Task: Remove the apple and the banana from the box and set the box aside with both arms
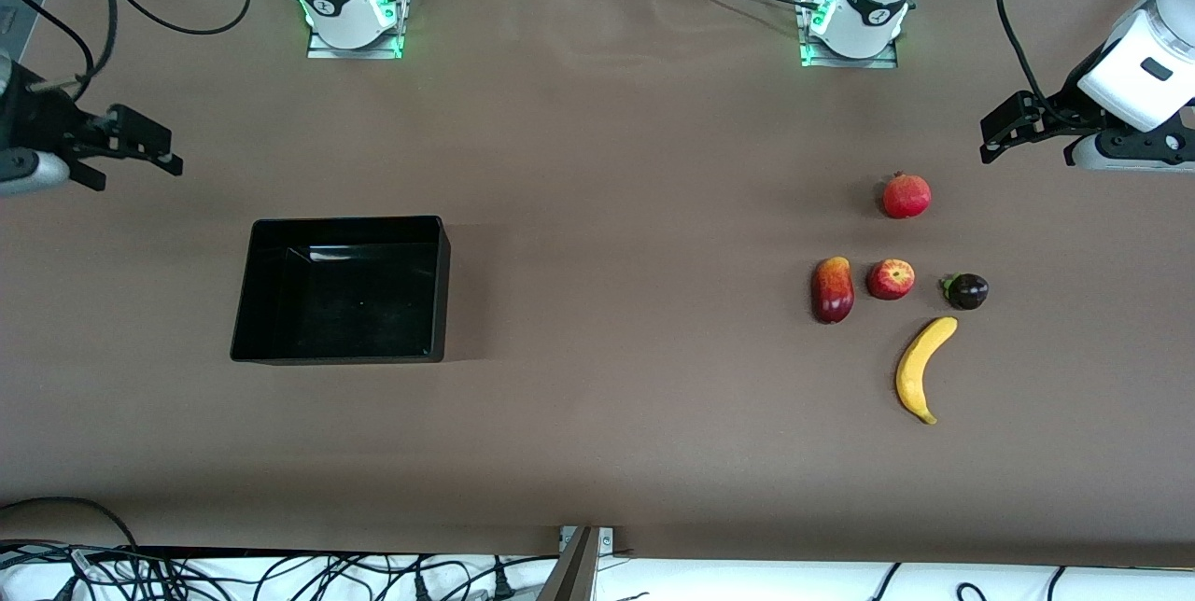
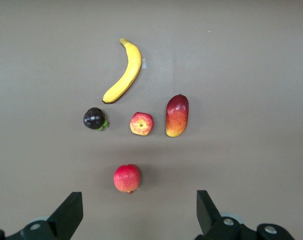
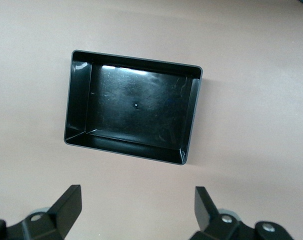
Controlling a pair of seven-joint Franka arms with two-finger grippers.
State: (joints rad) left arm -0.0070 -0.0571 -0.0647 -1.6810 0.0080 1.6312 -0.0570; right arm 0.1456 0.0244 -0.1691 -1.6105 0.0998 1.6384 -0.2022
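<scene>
Brown worktop (image 1: 597,162) carries everything. At its nine o'clock sits the empty black box (image 1: 344,289), moved toward the right arm's end; at three o'clock lie the banana (image 1: 922,368) and apple (image 1: 891,279). Left tool (image 1: 1018,130) and right tool (image 1: 121,148) hover wide open, empty. Task looks unfinished.
</scene>
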